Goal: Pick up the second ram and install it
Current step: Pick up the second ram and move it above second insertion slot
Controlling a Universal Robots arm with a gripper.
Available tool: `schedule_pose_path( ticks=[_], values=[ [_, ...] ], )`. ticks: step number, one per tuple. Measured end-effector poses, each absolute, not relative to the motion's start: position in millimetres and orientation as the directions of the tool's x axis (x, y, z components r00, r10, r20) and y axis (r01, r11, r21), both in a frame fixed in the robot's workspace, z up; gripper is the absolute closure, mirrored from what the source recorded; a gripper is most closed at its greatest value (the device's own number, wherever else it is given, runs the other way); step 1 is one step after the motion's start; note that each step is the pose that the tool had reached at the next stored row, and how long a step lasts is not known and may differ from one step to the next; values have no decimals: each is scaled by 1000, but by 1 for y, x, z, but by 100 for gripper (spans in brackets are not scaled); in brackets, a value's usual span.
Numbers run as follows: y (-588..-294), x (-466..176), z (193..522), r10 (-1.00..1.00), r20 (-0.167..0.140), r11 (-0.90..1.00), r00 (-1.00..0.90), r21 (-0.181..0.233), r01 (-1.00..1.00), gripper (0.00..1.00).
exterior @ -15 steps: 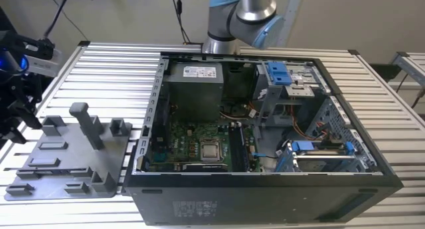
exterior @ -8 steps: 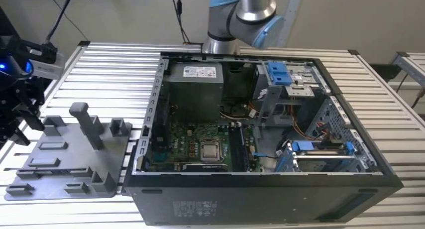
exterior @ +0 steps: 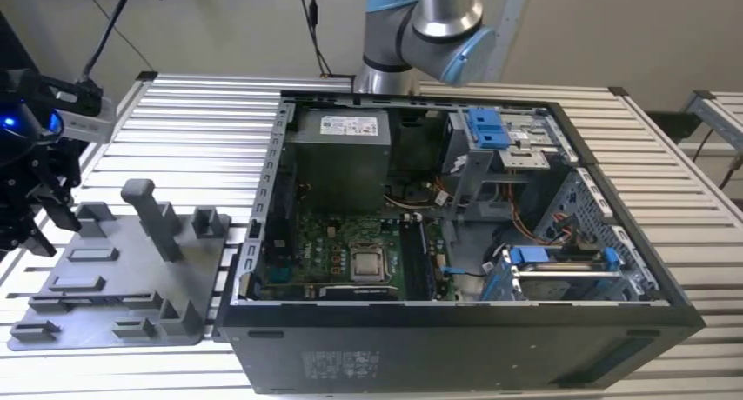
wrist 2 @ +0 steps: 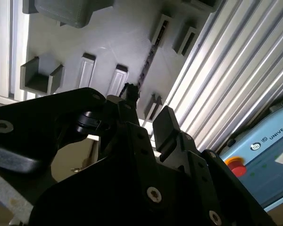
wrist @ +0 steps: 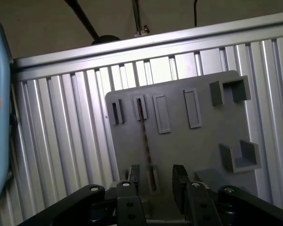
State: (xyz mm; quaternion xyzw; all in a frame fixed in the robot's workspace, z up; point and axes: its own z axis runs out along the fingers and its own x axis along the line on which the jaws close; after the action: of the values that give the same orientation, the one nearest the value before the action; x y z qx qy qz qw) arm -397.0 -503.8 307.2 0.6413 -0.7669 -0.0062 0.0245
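Fingers (wrist: 179, 181) stand spread apart and hold nothing. The gripper (wrist: 156, 184) hangs over the grey tray (wrist: 198, 150), with its fingers still well above the second ram (wrist: 146, 146). That stick stands on its long edge and shows as a thin dark line between two small slotted holders (wrist: 137, 107). In the first wrist view its near end shows in the gap between the fingers. They do not touch it, and a sliver of space seems to show on each side.

The risk, as I judge it, lies in the closing. The stick is thin and seems to run slightly askew to the fingers (clearest in the first wrist view). A pinch that is not square could twist it against its holders or tip it out. The grip also looks set towards one end rather than the middle, so the long board might swing once raised. The near holder sits well below the fingers for now but could catch one.

A matching pair of empty holders (wrist: 116, 112) stands just beside the stick. The tray lies on a slatted metal bench (wrist: 61, 141) and carries a tall post (exterior: 145, 213). In the exterior view the open computer case (exterior: 465, 348) sits at the tray's right, well apart from the gripper. Its green motherboard (exterior: 337, 243) lies deep inside, hemmed in by walls, blue drive cages (exterior: 558, 265) and loose cables. A pale blue box with a red button (wrist 2: 262, 160) sits at the bench's side.
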Motion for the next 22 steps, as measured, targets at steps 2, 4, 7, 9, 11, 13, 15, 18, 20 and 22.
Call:
schedule_pose_path(
  ticks=[2,4,7,9,11,13,15,18,20,22],
  values=[
    [-504,-397,307,-984,29,177,-176,41,-983,58],
    [-504,-397,307,-984,29,177,-176,41,-983,58],
    [-504,-397,305,-984,29,177,-176,41,-983,58],
    [-503,-397,302,-984,29,177,-176,41,-983,58],
    [-503,-397,300,-984,29,177,-176,41,-983,58],
    [-503,-397,297,-984,29,177,-176,41,-983,58],
    [-503,-397,294,-984,29,177,-176,41,-983,58],
    [-503,-398,291,-984,29,177,-176,41,-983,58],
    [-503,-398,288,-984,29,177,-176,41,-983,58],
    [-503,-398,286,-984,29,177,-176,41,-983,58]
  ],
)
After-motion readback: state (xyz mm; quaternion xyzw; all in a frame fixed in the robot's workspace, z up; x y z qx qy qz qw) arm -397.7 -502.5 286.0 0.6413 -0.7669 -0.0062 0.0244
